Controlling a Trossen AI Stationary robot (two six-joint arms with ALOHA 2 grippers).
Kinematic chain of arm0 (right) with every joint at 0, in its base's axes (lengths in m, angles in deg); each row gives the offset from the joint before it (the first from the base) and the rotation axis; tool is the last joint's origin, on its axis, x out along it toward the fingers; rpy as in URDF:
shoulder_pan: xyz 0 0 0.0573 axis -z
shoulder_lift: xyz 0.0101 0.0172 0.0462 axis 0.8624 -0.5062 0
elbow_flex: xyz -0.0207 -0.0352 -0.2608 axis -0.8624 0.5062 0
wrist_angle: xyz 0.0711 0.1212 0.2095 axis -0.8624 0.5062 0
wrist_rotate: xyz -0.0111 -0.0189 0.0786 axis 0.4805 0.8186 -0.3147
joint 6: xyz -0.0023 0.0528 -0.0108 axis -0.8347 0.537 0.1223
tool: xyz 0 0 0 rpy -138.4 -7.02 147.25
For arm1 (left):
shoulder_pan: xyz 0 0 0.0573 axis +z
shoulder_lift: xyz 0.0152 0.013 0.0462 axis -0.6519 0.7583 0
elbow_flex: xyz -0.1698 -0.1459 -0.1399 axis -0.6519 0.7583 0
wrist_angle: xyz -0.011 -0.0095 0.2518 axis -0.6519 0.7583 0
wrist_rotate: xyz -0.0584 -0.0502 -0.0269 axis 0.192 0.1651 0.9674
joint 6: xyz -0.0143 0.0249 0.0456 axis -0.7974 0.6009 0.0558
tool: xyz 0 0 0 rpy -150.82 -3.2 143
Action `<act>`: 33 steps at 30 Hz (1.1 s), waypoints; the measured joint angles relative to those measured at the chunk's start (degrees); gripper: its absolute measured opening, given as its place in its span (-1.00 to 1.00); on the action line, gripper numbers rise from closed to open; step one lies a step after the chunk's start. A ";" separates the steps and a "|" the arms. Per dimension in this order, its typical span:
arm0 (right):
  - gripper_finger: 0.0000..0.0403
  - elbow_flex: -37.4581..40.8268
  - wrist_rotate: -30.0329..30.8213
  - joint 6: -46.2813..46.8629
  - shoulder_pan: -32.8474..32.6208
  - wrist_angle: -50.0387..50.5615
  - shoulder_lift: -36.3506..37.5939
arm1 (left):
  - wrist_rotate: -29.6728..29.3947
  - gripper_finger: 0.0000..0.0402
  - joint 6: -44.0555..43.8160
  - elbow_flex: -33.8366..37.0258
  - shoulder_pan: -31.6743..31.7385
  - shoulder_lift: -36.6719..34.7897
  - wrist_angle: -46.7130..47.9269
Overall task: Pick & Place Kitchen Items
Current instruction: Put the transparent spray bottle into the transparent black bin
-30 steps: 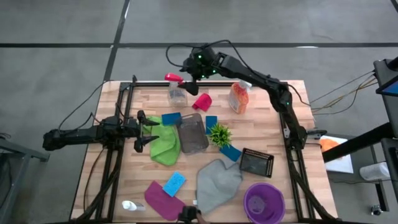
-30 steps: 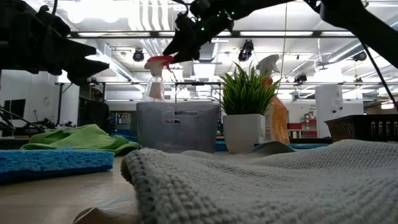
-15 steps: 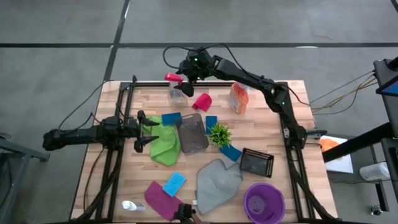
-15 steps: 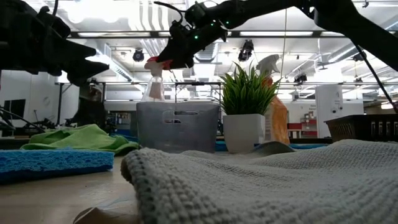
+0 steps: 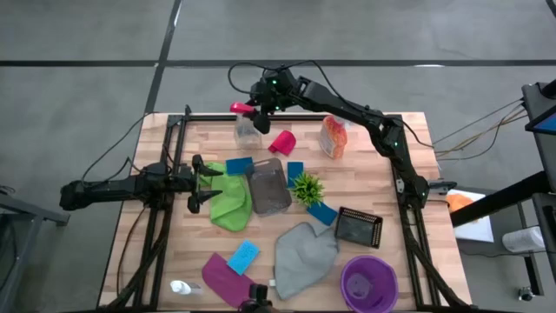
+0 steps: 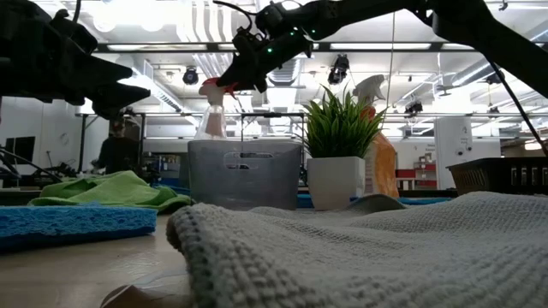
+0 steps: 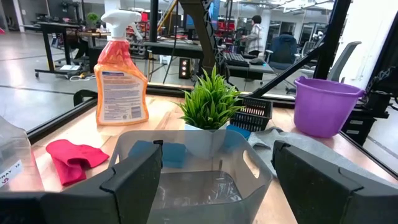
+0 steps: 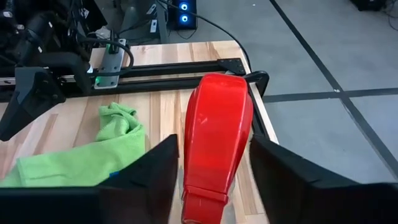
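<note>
The clear spray bottle with its red trigger head stands upright on its base at the table's far edge. My right gripper reaches it from the right, and its fingers close on the red head. The orange spray bottle stands further right, and a folded pink cloth lies between the two bottles. Blue sponges, a green cloth, a grey cloth and a magenta cloth lie spread about. My left gripper waits open at the green cloth's left edge. My right gripper has the bottle's red trigger head between its two fingers, one on each long side. The fingers come slanting down from the table's far right and lie along the head. The bottle stands upright on the table.
A grey bin sits mid-table with a small green plant beside it. A black basket and a purple bucket stand at the near right. Black rails run along the table's sides.
My right gripper has moved a little toward the table's left edge, onto the clear bottle's red head. The bottle has stayed where it was.
</note>
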 joint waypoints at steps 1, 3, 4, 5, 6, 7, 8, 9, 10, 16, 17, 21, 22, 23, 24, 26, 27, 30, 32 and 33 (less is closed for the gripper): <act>-0.19 0.00 0.00 0.02 0.00 -0.02 0.00 | 0.00 0.53 0.00 0.00 0.00 0.00 0.04; -0.33 0.00 0.00 0.00 0.00 0.00 0.00 | 0.00 0.53 0.00 0.00 0.00 0.00 0.08; -0.40 0.00 0.00 0.00 0.00 0.00 0.00 | 0.00 0.53 0.00 0.00 0.00 0.00 0.08; -0.48 0.00 0.00 0.00 0.00 0.04 0.00 | 0.00 0.53 0.00 0.00 0.00 0.00 0.08; -0.55 0.00 -0.02 0.01 0.00 0.01 0.00 | 0.00 0.53 0.00 0.00 0.00 0.00 0.10; -0.61 0.00 -0.06 0.01 0.00 0.01 0.01 | 0.00 0.53 0.00 0.00 0.00 0.00 0.13; -0.61 0.00 -0.04 0.00 0.00 0.05 0.02 | 0.00 0.53 0.00 0.00 0.00 0.00 0.14; -0.61 -0.06 -0.04 -0.01 0.00 0.01 0.02 | 0.00 0.53 0.01 0.00 0.00 0.00 0.18; -0.61 -0.16 -0.04 -0.04 0.00 0.07 0.02 | 0.00 0.53 0.01 0.00 0.00 0.00 0.22; -0.61 -2.53 -0.09 -0.17 -0.07 0.63 0.76 | 0.00 0.53 0.00 0.02 0.00 0.00 0.41; -0.61 -3.45 -0.09 -0.17 -0.07 1.19 0.95 | 0.00 0.53 0.00 0.02 0.00 0.00 0.41; -0.61 -5.57 -0.31 -0.29 -0.07 3.79 3.09 | 0.00 0.53 0.00 0.02 0.00 0.00 0.61; -0.61 -5.37 -0.57 -0.52 -0.07 4.59 4.09 | 0.00 0.53 -0.01 0.02 0.00 0.00 0.76; -0.61 -5.35 -1.10 -0.61 -0.05 5.71 5.07 | 0.00 0.53 0.00 0.02 0.00 0.00 0.95; -0.61 -5.38 -1.43 -0.63 -0.04 7.35 6.16 | 0.00 0.53 -0.02 0.02 0.00 0.00 1.06; -0.61 -5.76 -1.61 -0.65 -0.13 11.12 8.18 | 0.00 0.53 -0.02 0.02 0.00 -0.01 1.36; -0.61 -5.77 -1.93 -0.65 -0.15 12.75 9.51 | -0.01 0.53 -0.02 0.02 0.00 0.00 1.46; -0.61 -5.68 -2.92 -0.59 -0.51 17.59 12.92 | 0.00 0.53 -0.02 0.02 0.00 -0.02 1.46; -0.61 -5.68 -2.93 -0.06 -1.04 20.35 14.93 | 0.00 0.53 -0.02 0.02 0.00 -0.04 1.44; -0.61 -5.68 -2.94 0.34 -1.42 21.31 15.78 | 0.00 0.53 -0.02 0.02 0.00 -0.04 1.44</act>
